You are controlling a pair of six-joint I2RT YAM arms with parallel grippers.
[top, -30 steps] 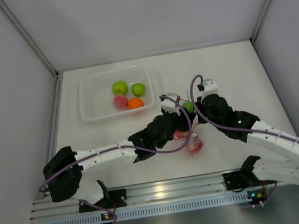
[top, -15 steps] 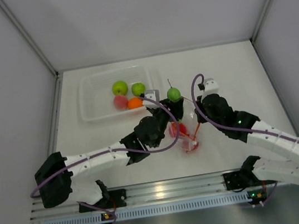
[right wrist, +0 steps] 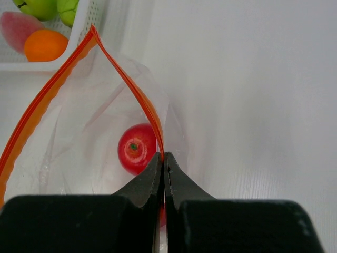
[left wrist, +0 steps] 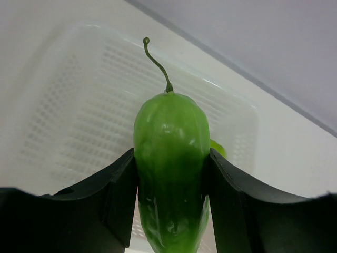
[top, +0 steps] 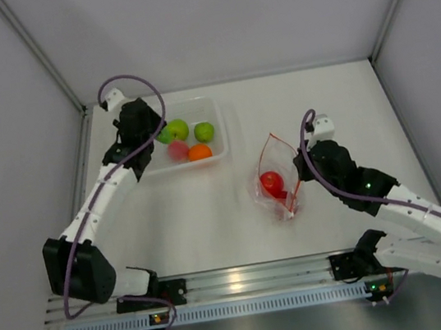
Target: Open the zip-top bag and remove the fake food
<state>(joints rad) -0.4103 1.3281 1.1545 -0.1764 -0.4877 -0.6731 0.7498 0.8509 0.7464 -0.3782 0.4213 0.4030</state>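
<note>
- While the left claw (left wrist: pixel 172 154) is clamped around a long green fruit (left wrist: pixel 171 200) with a curly stem, it hangs over the left end of the clear tub (top: pixel 218 120).
- The right claw (right wrist: pixel 164 158) is pinched tight on the orange zipper strip (right wrist: pixel 134 89) of the zip-top bag (top: pixel 280 164). The bag lies mid-counter (top: pixel 343 97), right of the tub, with its mouth gaping.
- In the bag: two red pieces (right wrist: pixel 137 148), as far as I can see.
- In the tub: four pieces, namely two green balls (top: pixel 178 130), a pink one (top: pixel 177 149) and an orange one (top: pixel 199 152).
- Total in view: three green, two red, one pink, one orange.
</note>
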